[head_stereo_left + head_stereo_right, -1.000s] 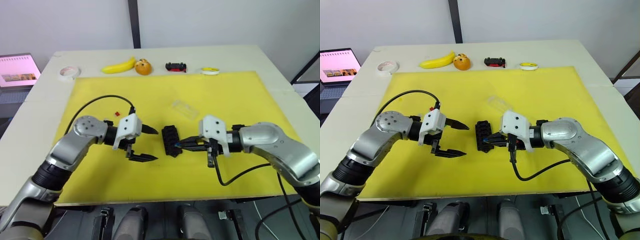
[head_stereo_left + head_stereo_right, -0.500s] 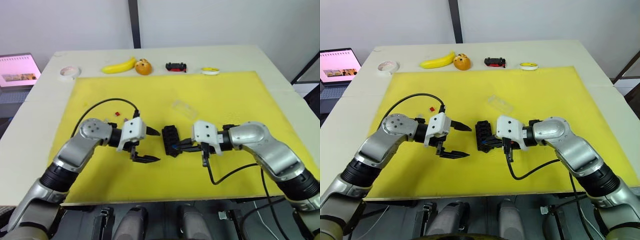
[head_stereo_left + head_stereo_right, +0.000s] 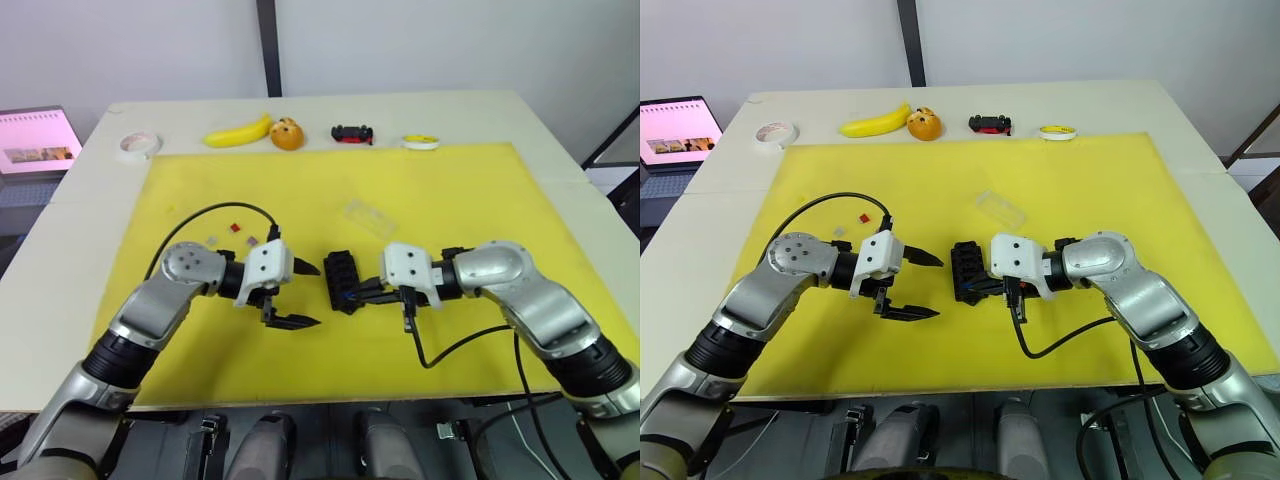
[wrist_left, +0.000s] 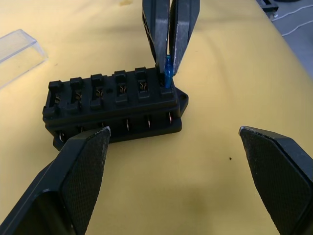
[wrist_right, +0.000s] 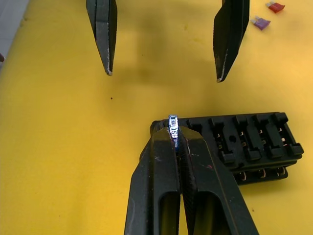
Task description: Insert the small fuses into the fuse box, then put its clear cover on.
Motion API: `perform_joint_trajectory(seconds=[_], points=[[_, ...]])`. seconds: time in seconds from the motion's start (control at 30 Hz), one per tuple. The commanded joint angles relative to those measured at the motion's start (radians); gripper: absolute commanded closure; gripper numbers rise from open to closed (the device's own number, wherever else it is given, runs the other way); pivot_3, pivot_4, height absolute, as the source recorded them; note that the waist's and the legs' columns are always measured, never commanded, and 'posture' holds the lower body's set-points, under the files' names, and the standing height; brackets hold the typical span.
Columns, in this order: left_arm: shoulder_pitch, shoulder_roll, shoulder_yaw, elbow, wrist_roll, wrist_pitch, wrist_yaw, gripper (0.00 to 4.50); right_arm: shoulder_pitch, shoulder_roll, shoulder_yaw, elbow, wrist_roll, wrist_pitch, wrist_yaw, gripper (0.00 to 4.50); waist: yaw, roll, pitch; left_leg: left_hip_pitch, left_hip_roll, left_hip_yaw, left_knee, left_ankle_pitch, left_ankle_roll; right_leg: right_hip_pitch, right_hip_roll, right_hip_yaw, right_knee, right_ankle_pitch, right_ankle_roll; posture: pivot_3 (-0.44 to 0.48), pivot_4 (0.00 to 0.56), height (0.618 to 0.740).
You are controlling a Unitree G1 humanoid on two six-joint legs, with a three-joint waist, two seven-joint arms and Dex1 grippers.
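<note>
The black fuse box (image 3: 342,281) lies in the middle of the yellow mat (image 3: 450,190). My right gripper (image 3: 352,293) is shut on a blue fuse (image 4: 168,73) and holds it at the end slot on the box's near end; the other slots look empty. My left gripper (image 3: 316,295) stands open just to the left of the box, touching nothing. The clear cover (image 3: 368,217) rests on the mat behind the box. Loose small fuses lie behind my left arm: a red one (image 3: 236,227), a grey one (image 3: 212,239) and a purple one (image 5: 260,22).
Along the table's back edge lie a banana (image 3: 238,132), an orange (image 3: 286,133), a black-and-red toy car (image 3: 352,132), a white tape roll (image 3: 137,146) and a yellow ring (image 3: 421,141). A pink screen (image 3: 35,140) sits at the far left.
My right gripper still holds the blue fuse at the box's end slot. My left gripper has shifted only slightly beside the box, still open, uncovering the grey and purple fuses.
</note>
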Motion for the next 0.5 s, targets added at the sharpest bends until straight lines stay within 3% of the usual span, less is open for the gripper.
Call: perform_joint_trajectory(seconds=[0.03, 0.5], points=[[-0.005, 0.000, 0.018, -0.040, 0.006, -0.042, -0.007, 0.06, -0.035, 0.009, -0.027, -0.016, 0.003, -0.006, 0.020, 4.50, 0.000, 0.000, 0.000, 0.000, 0.000, 0.000, 0.000, 0.000, 0.000, 0.000, 0.000, 0.000, 0.000, 0.000, 0.000, 0.000, 0.150, 0.740], [-0.022, -0.010, 0.021, -0.044, 0.007, -0.029, -0.004, 0.06, -0.068, 0.012, -0.009, 0.077, -0.049, -0.131, 0.117, 4.50, 0.000, 0.000, 0.000, 0.000, 0.000, 0.000, 0.001, 0.000, -0.001, 0.000, 0.000, 0.000, 0.001, 0.000, 0.000, 0.000, 0.150, 0.740]])
